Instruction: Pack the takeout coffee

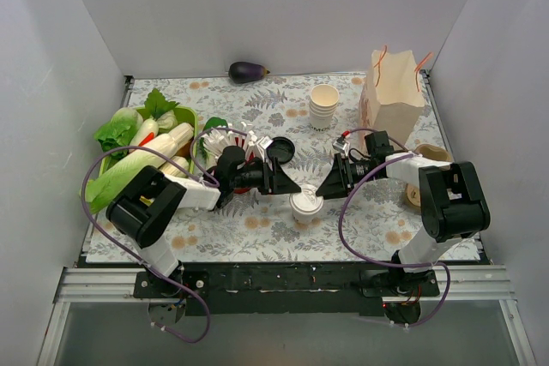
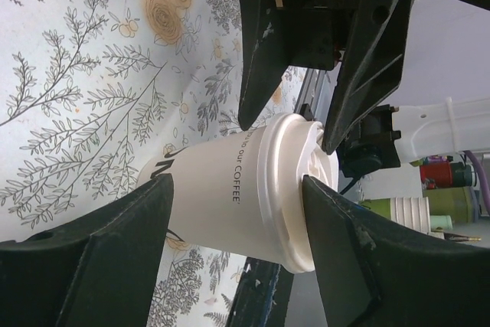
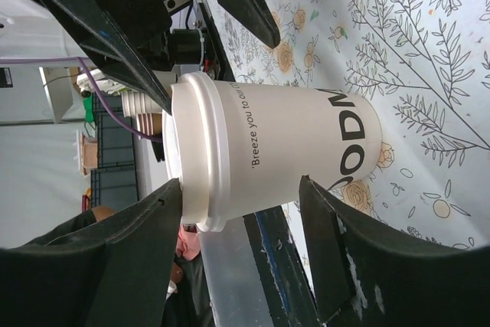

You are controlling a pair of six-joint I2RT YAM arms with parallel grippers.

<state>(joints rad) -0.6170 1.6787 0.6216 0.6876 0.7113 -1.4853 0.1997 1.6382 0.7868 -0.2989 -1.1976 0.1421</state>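
The takeout coffee, a cream paper cup with a white plastic lid, stands upright on the floral tablecloth near the front middle. My left gripper is open just to its left and behind it. My right gripper is open just to its right. In the left wrist view the cup fills the gap between my open left gripper fingers, one by its base and one at its lid. In the right wrist view the cup sits between the fingers of my open right gripper. Neither gripper visibly squeezes it.
A brown paper bag stands open at the back right. A stack of lidless cups stands left of it. A flat black lid lies behind the left gripper. A green tray of vegetables is at the left, an eggplant at the back wall.
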